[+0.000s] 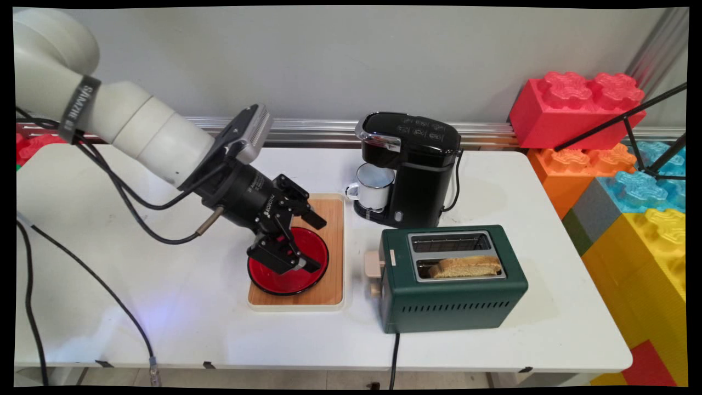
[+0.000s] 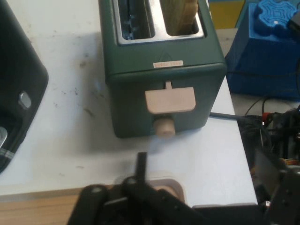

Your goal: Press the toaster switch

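My black gripper (image 1: 315, 244) hangs open just above a red plate (image 1: 296, 278), with nothing between its fingers. The plate lies on a wooden board (image 1: 330, 219) with a cream rim. To the board's right stands a green two-slot toaster (image 1: 455, 299) with a slice of bread (image 1: 466, 266) upright in its nearer slot. In the hand view the toaster (image 2: 140, 89) faces me end-on, showing its beige lever (image 2: 169, 100), the knob (image 2: 164, 126) below it and the bread (image 2: 180, 14) in the right slot. One black finger (image 2: 141, 166) rises in front of the toaster.
Behind the toaster stands a black coffee machine (image 1: 414, 164) with a white mug (image 1: 374, 186) under its spout. Large toy bricks (image 1: 630, 181) are stacked past the table's right edge. The toaster's cable (image 1: 394, 356) drops over the front edge.
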`<state>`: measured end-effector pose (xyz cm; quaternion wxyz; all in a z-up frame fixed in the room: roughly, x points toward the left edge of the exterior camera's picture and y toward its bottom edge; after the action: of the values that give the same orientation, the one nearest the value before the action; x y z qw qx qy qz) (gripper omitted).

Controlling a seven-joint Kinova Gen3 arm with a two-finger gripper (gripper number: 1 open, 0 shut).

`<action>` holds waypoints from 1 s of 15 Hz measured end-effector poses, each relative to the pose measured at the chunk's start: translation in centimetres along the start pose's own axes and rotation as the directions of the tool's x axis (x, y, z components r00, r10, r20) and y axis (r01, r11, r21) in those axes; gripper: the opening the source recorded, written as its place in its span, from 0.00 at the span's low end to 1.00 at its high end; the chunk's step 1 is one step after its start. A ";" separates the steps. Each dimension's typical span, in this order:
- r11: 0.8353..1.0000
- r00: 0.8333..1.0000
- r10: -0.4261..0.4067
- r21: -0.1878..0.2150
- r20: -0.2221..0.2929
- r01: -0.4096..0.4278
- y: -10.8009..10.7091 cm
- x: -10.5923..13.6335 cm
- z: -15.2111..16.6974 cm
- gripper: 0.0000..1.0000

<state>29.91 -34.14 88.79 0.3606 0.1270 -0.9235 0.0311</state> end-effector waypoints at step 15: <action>1.000 0.997 -0.016 -0.005 -0.076 0.016 0.7 -1.3 0.8 0.00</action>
<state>30.12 -33.35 87.34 0.3958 0.1325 -0.9082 0.0310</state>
